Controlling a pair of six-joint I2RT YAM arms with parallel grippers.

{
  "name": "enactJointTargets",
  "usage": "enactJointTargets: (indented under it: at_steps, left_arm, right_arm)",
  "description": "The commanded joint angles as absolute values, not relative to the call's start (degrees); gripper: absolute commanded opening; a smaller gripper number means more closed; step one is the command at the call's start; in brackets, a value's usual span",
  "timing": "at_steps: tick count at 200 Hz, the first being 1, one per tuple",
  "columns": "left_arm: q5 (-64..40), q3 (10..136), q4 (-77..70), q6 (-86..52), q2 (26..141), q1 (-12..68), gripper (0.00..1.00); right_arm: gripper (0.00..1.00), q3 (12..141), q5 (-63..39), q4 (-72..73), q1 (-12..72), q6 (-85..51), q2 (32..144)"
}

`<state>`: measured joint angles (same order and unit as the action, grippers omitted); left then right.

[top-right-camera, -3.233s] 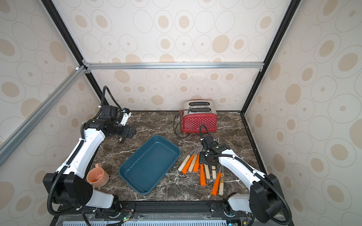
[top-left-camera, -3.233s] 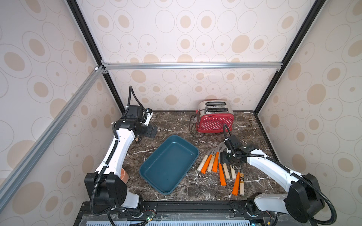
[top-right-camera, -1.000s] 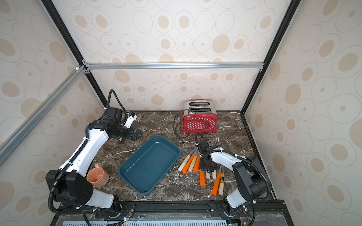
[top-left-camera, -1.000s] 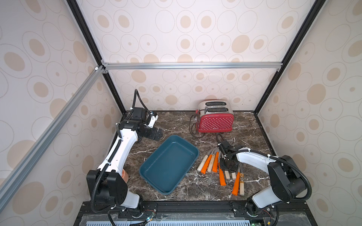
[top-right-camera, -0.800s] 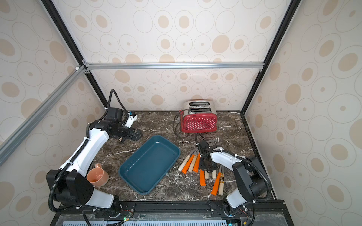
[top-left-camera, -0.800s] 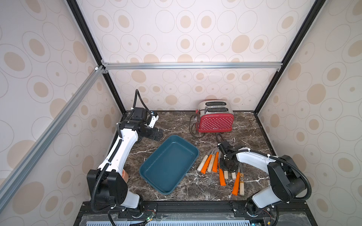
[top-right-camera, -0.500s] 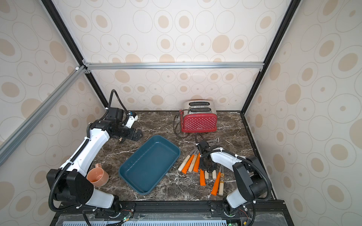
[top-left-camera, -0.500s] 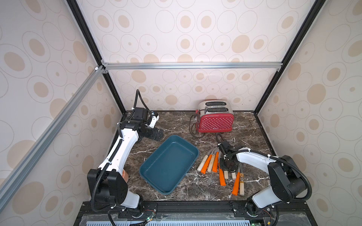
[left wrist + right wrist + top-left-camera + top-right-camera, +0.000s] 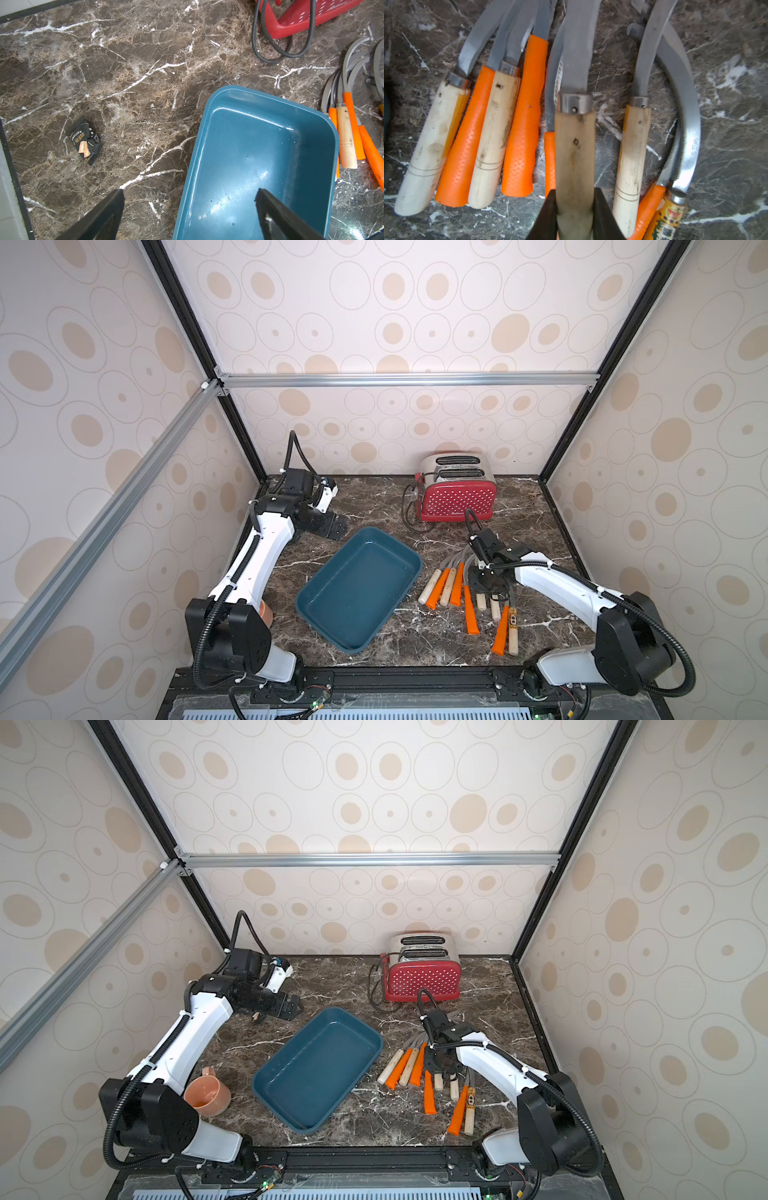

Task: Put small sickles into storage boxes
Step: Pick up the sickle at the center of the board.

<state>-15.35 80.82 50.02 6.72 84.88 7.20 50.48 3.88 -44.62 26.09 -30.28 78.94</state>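
Observation:
Several small sickles (image 9: pixel 451 587) (image 9: pixel 409 1067) with grey curved blades and pale wood or orange handles lie in a row on the marble, right of the dark teal storage box (image 9: pixel 417 569) (image 9: pixel 380 1042) (image 9: pixel 270 97), which holds nothing. My right gripper (image 9: pixel 488 583) (image 9: pixel 442 1063) (image 9: pixel 575 193) is down in the row, shut on the pale wooden handle of one sickle (image 9: pixel 575 145); an orange handle (image 9: pixel 549 158) shows just under it. My left gripper (image 9: pixel 336 526) (image 9: pixel 291 1006) (image 9: pixel 190 193) hangs open above the box's far-left corner, holding nothing.
A red polka-dot toaster (image 9: pixel 455 493) (image 9: pixel 422 975) stands at the back with its black cord (image 9: pixel 409 510) looped toward the box. A pink cup (image 9: pixel 208 1094) sits by the left arm's base. A small black snack packet (image 9: pixel 85 141) lies on the marble left of the box.
My right gripper came down into the sickle row and its jaws closed on the wooden handle. The left arm drifted a little toward the box, still open.

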Motion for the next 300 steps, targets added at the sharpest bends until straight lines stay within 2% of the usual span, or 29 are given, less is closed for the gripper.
enactJointTargets:
  at_steps: [1, 62, 179, 248, 300]
  left_arm:
    - [-15.8, 83.0, 51.9, 7.1, 84.8, 7.6, 0.99]
    - [-15.5, 83.6, 52.1, 7.7, 84.8, 7.6, 0.99]
    - [-13.9, 87.8, 55.0, 9.5, 86.0, 7.6, 0.99]
    - [-8.1, 90.7, 54.8, 7.3, 86.4, 7.6, 0.99]
    - [1.1, 93.8, 51.8, 4.8, 86.8, 7.6, 0.99]
  right_arm:
    - [0.04, 52.0, 3.2, -47.9, 26.3, -29.6, 77.9]
    - [0.04, 53.9, 1.2, -51.0, 26.3, -29.1, 75.6]
    - [0.04, 56.0, -9.3, -55.1, 26.8, -26.4, 70.2]
    - [0.04, 63.4, -9.9, -58.6, 33.9, -29.6, 69.6]
    - [0.04, 69.5, -8.3, -57.6, 41.2, -34.8, 72.1]
